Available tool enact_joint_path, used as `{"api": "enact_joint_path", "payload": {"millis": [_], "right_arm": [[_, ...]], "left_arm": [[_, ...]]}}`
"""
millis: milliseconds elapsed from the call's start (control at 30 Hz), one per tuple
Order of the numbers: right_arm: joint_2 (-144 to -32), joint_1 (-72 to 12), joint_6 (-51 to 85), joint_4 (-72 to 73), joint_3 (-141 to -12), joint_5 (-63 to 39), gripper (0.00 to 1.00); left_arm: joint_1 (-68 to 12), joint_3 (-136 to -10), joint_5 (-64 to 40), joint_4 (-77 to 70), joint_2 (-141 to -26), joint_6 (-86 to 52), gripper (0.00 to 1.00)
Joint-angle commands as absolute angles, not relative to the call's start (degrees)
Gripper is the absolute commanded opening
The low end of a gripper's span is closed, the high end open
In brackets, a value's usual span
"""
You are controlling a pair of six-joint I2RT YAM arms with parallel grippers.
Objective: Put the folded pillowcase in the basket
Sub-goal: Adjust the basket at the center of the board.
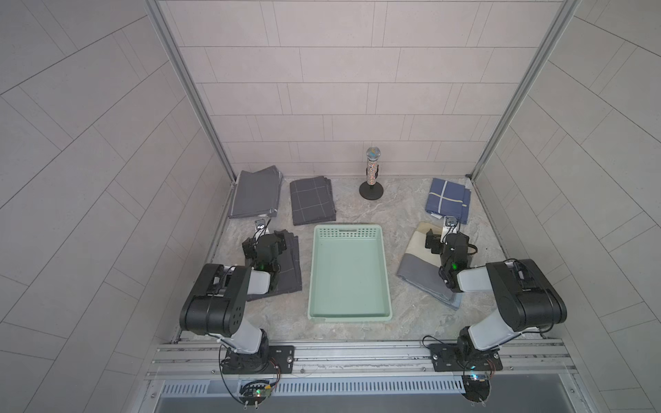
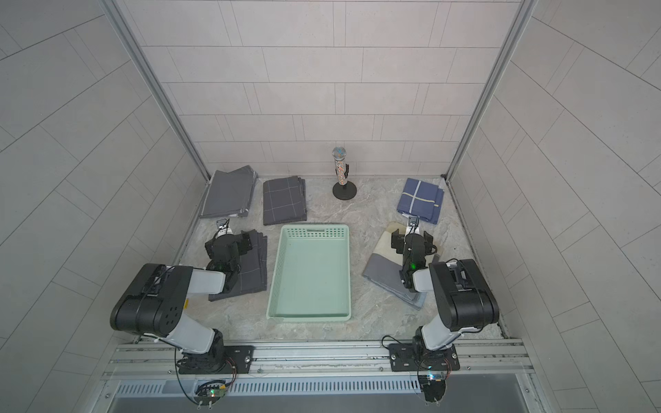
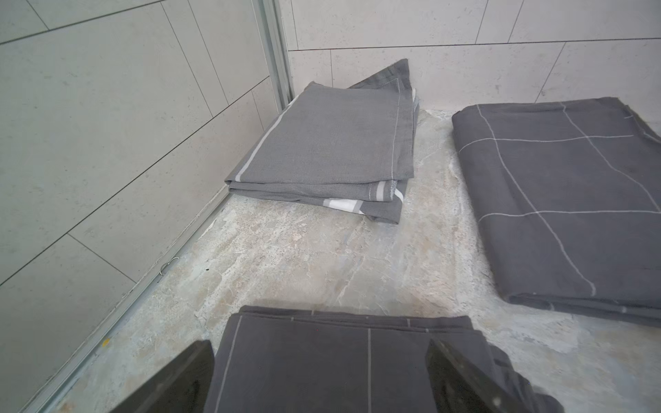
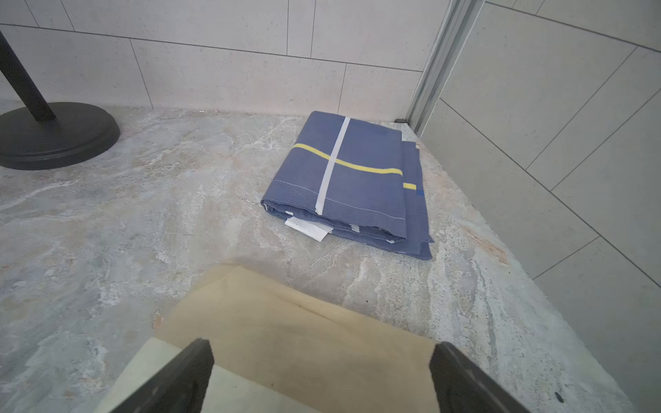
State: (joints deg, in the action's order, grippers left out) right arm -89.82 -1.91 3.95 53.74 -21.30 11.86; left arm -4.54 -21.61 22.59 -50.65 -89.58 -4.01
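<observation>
The mint-green basket [image 1: 348, 282] [image 2: 309, 282] lies empty mid-table. Several folded pillowcases lie around it. My left gripper [image 1: 266, 240] [image 3: 320, 354] hovers open over a dark grey grid-lined one [image 1: 292, 266] [image 3: 322, 368] left of the basket, a finger on each side of it. My right gripper [image 1: 447, 237] [image 4: 322, 350] hovers open over a beige-and-grey one [image 1: 416, 266] [image 4: 304, 332] right of the basket. Neither holds anything. At the back lie a plain grey pillowcase [image 1: 255, 195] [image 3: 322, 143], another grid-lined one [image 1: 313, 201] [image 3: 572, 200] and a blue one [image 1: 449, 199] [image 4: 357, 178].
A glittery microphone on a black round stand [image 1: 372, 175] [image 4: 53, 136] rises at the back centre. Tiled walls close in the left, back and right sides. A metal rail [image 1: 357, 354] carrying both arm bases runs along the front edge.
</observation>
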Motion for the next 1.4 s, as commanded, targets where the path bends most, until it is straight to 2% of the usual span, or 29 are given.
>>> {"api": "enact_joint_path", "payload": {"millis": [0, 133, 433, 767, 867, 933, 1033, 1133, 1267, 1333, 1367], "right_arm": [[-89.7, -1.7, 4.7, 54.3, -21.0, 12.3, 1.0], [-89.6, -1.8, 3.1, 54.2, -21.0, 8.6, 1.0], [-89.6, -1.8, 3.1, 54.2, -21.0, 8.6, 1.0], [-89.6, -1.4, 3.6, 53.5, -21.4, 8.1, 1.0], [-89.3, -1.3, 3.3, 54.5, -20.9, 8.0, 1.0], [-85.1, -2.9, 1.6, 50.5, -21.5, 9.8, 1.0], [-74.2, -7.0, 0.1, 27.9, -30.5, 10.8, 1.0], [-66.3, -9.6, 11.3, 6.9, -43.5, 9.5, 1.0], [-64.6, -8.8, 31.9, -13.4, -53.3, 3.5, 1.0], [-65.7, -5.7, 36.5, -13.1, -51.7, -9.1, 1.0], [-66.4, -4.9, 36.3, -12.1, -51.0, -16.3, 1.0]], "left_arm": [[-4.4, -22.6, 19.3, -51.1, -89.8, -2.3, 1.0], [-4.4, -22.6, 18.6, -50.7, -89.6, -2.2, 1.0], [-4.4, -22.6, 13.9, -50.8, -89.5, -0.3, 1.0], [-4.4, -22.7, 14.0, -50.8, -89.7, -0.3, 1.0], [-4.4, -20.4, 18.7, -52.6, -85.6, -1.4, 1.0], [-4.5, -21.5, 23.0, -44.4, -78.4, -3.0, 1.0], [-4.5, -26.5, 25.9, -26.2, -65.3, -5.8, 1.0], [-4.6, -35.1, 25.4, -5.8, -55.6, -12.5, 1.0], [-4.9, -45.3, 18.1, 14.1, -49.1, -24.5, 1.0], [-4.1, -48.5, 9.2, 22.2, -47.4, -32.3, 1.0], [-3.4, -47.5, 3.3, 20.9, -46.4, -33.7, 1.0]]}}
